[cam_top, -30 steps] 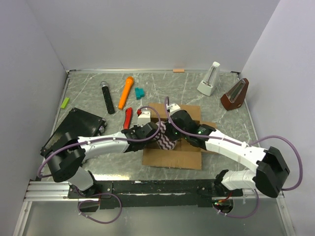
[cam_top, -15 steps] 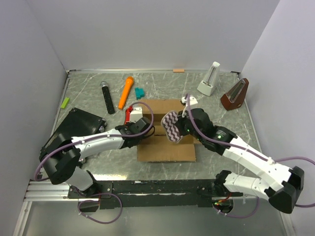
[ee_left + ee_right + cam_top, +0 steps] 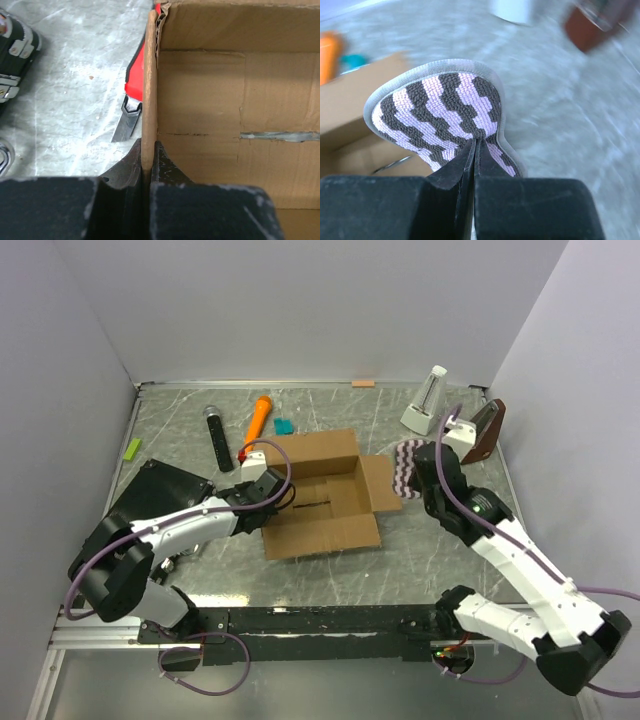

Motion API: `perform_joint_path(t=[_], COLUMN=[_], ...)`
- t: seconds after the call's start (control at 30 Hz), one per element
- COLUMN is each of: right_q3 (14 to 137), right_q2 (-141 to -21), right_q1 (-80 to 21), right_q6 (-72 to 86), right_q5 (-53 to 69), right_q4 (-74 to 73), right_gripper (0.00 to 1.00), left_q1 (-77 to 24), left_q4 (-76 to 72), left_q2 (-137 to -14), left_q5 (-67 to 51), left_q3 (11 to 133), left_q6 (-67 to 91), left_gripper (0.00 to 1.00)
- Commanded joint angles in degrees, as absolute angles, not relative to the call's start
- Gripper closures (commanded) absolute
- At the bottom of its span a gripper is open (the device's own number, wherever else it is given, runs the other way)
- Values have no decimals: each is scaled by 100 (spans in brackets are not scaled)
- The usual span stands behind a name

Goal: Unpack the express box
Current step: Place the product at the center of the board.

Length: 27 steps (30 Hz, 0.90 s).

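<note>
Soft even light, blurry wrist background

express box [image 3: 322, 532]: matt corrugated cardboard | striped pad [image 3: 445, 107]: knitted cloth, rough

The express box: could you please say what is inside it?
Only bare cardboard and an open slit show inside the express box; the left gripper hides one edge.

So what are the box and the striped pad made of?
The box: matte brown corrugated cardboard; its pinched wall shows a layered edge. The striped pad: looks like looped knit fabric, lilac and dark zigzags, with a smooth grey rim, possibly rubbery.
</note>
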<state>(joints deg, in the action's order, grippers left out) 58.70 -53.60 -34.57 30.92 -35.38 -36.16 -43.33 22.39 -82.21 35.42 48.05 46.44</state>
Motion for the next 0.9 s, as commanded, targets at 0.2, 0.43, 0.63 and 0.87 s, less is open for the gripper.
perform_joint_path(t=[0.2,0.43,0.63,0.87], right_q3=[5063,4650,4658,5071], right_q2=[-6292,-6899,-6953,-6443], right_q1=[-1979,-1512,-1389,-1389], right_q6=[4403,4123,3876,3867], right_q5=[-3307,-2418,-2066,-2100], right_q4=[-3938,-3393,-3243,-3638], right_gripper=[100,100,48,16], left_q1=[-4236,-4245,-4236,-4245], left_q4=[2232,2162,2136,2135], left_q2=[-7919,-7972,-8033,-7858], left_q5=[3542,3331,3234,3252], left_q3=[4808,4851,4913,5071], left_q6=[4764,4641,4606,4579], left_gripper=[99,99,90,29])
